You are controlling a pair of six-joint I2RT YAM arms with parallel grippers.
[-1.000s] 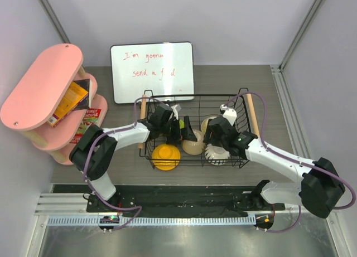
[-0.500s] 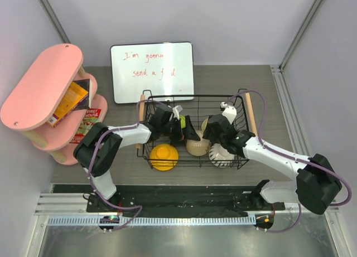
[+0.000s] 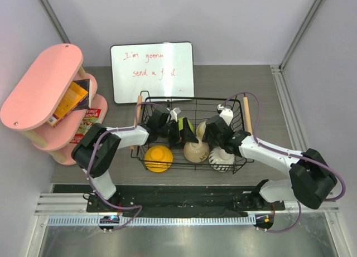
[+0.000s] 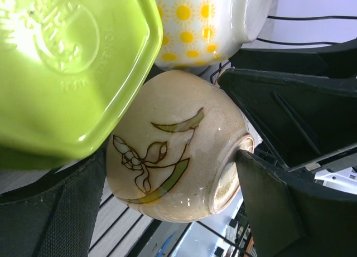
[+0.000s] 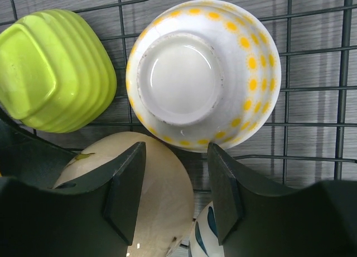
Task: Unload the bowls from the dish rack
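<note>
1. since a second ago the dish rack (image 3: 195,99) has slid a little to the left on the table. the orange bowl (image 3: 158,158) in its near left corner has gone with it, and the left gripper (image 3: 181,132) has stayed about where it was.
2. at the far left stands a pink shelf (image 3: 42,84) with books on its lower levels. a whiteboard (image 3: 152,72) leans just behind the rack.
3. the left gripper lies inside the rack's left half, pointing right. its fingers (image 4: 50,218) stand wide and clamp nothing.
4. the lime green bowl (image 4: 61,73) sits close against that gripper. the beige bowl (image 4: 173,151), painted with a leaf sprig, lies on its side between the spread fingers. i cannot tell whether they touch it.
5. near the middle, a white bowl with yellow suns (image 5: 203,73) rests upside down on the wires, just beside the lime one.
6. the right gripper (image 5: 175,151) hangs over the beige bowl. its fingers are moderately apart with nothing held, and their tips are just short of the sun bowl.
7. the ribbed white bowl (image 3: 223,156) sits in the near right part of the rack, just beside the beige one.
8. all five bowls are in the rack.
</note>
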